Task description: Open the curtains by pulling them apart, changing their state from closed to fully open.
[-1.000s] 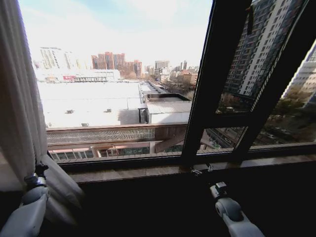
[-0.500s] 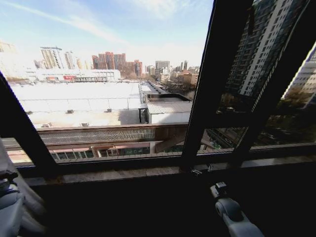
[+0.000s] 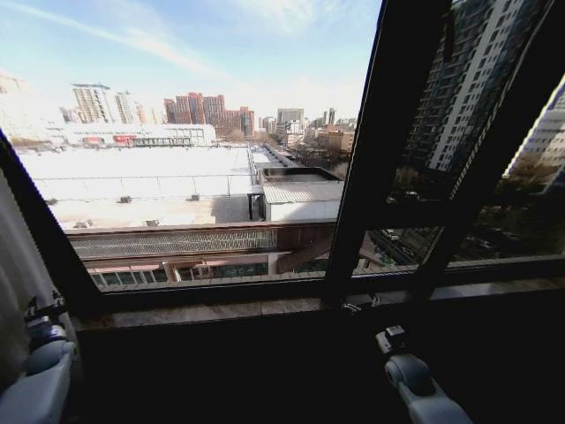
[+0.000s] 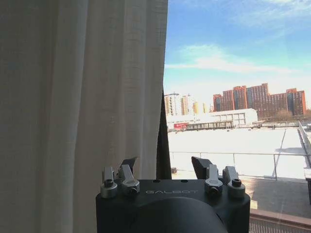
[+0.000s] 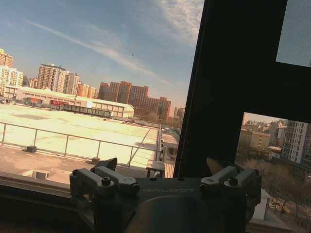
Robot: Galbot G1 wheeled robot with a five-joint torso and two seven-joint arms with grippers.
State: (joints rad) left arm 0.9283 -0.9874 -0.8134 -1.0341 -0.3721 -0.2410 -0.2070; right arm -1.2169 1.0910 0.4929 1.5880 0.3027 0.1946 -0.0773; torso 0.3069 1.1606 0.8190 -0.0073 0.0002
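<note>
Curtains (image 4: 82, 97) bunched at far left, mostly cut off in head view. Left gripper (image 4: 167, 167) beside them, fingers apart, empty. Right gripper (image 5: 165, 167) near window frame (image 3: 388, 150), fingers apart, empty.

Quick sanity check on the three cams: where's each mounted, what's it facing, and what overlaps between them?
Head view: on the robot's head, facing the window; curtain at far left, left gripper beside it, right gripper at the sill.
Left wrist view: on the left arm, facing the curtain and open sky; left gripper open, holding nothing.
Right wrist view: on the right arm, facing the black window frame; right gripper open.
Shared: all three show the red-brick towers outside.
</note>
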